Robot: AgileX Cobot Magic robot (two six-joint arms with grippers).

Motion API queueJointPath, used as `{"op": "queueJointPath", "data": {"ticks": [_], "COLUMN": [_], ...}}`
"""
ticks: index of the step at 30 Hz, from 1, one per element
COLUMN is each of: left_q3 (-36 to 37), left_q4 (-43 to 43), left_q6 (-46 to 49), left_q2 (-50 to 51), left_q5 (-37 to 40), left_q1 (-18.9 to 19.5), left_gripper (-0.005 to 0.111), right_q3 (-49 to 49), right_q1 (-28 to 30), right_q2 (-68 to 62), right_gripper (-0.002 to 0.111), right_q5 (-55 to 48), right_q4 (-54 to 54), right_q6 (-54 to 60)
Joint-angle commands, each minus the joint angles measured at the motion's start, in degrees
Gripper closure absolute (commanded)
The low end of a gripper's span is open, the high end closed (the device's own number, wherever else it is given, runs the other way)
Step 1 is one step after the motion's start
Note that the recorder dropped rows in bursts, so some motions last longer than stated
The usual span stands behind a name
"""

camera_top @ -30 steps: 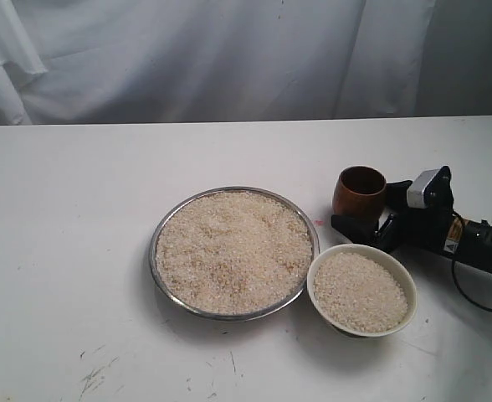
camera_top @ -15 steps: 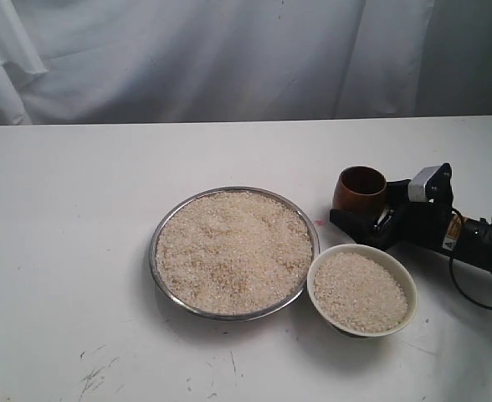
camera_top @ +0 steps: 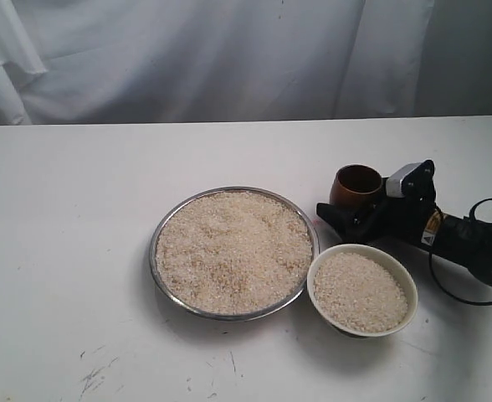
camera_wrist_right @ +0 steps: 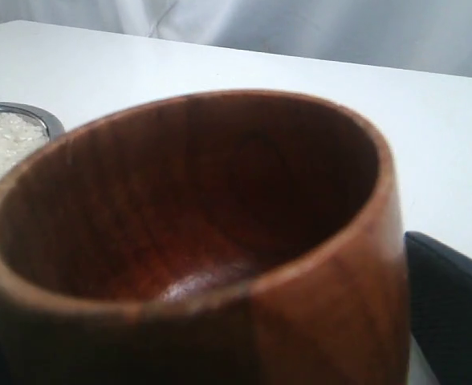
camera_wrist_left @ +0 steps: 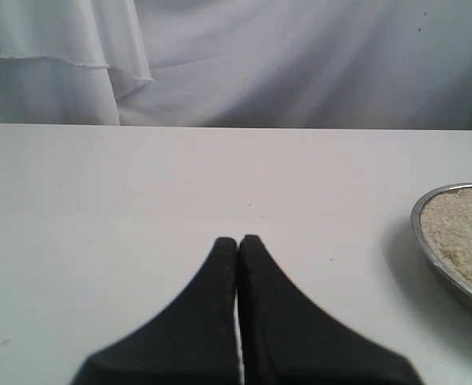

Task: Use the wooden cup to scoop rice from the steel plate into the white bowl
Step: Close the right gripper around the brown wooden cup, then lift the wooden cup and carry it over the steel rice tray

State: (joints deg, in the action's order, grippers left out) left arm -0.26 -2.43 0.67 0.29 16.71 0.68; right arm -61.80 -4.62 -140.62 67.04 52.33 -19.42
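The wooden cup (camera_top: 356,184) stands empty on the table, right of the steel plate (camera_top: 169,219), which is heaped with rice (camera_top: 233,249). My right gripper (camera_top: 344,207) reaches in low from the right, open, with its black fingers (camera_wrist_right: 453,305) on either side of the cup (camera_wrist_right: 220,233). The cup's dark inside fills the right wrist view. The white bowl (camera_top: 407,285) sits just in front of that gripper, full of rice (camera_top: 360,291). My left gripper (camera_wrist_left: 238,241) is shut on nothing, high over bare table left of the plate (camera_wrist_left: 425,241). It does not show in the exterior view.
A white cloth backdrop (camera_top: 229,59) hangs behind the table's far edge. The right arm's black cable (camera_top: 472,297) loops on the table at the far right. Small dark scuffs (camera_top: 95,373) mark the table near the front left.
The right gripper has slid left and a little farther back, deeper around the cup. The cup has shifted slightly the same way. Plate, bowl and rice are unchanged.
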Motion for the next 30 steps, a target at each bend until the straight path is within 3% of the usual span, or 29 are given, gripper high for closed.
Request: {"op": "queueJointPath", "data": {"ticks": [1, 9, 12, 17, 18, 25, 30], "left_q3": [0.26, 0.26, 0.26, 0.26, 0.26, 0.26, 0.26], "left_q4": [-0.04, -0.04, -0.04, -0.04, -0.04, -0.04, -0.04], "left_q6": [-0.18, -0.18, -0.18, -0.18, -0.18, -0.18, -0.18], "left_q2": [-0.29, -0.29, -0.29, -0.29, -0.29, -0.29, -0.29], "left_q5": [-0.36, -0.36, -0.36, -0.36, -0.36, -0.36, -0.36], "left_q1": [-0.09, -0.09, -0.09, -0.09, -0.09, -0.09, -0.09], "left_gripper": [0.107, 0.107, 0.107, 0.107, 0.107, 0.107, 0.107], "right_q3": [0.17, 0.17, 0.17, 0.17, 0.17, 0.17, 0.17], "right_q1": [-1.23, -1.56, -1.53, -1.53, -1.53, -1.41, -2.23], "right_q2": [-0.18, -0.18, -0.18, -0.18, 0.08, 8.88, 17.33], "right_gripper": [0.013, 0.014, 0.024, 0.102, 0.108, 0.108, 0.108], "right_q5": [-4.32, -4.20, -3.95, -2.45, -2.45, -2.65, -15.24], "right_q4": [-1.36, -2.64, -3.97, -3.01, -2.44, 5.68, 8.66], "right_q6": [-0.27, -0.27, -0.39, -3.49, -4.06, -10.75, -20.49]}}
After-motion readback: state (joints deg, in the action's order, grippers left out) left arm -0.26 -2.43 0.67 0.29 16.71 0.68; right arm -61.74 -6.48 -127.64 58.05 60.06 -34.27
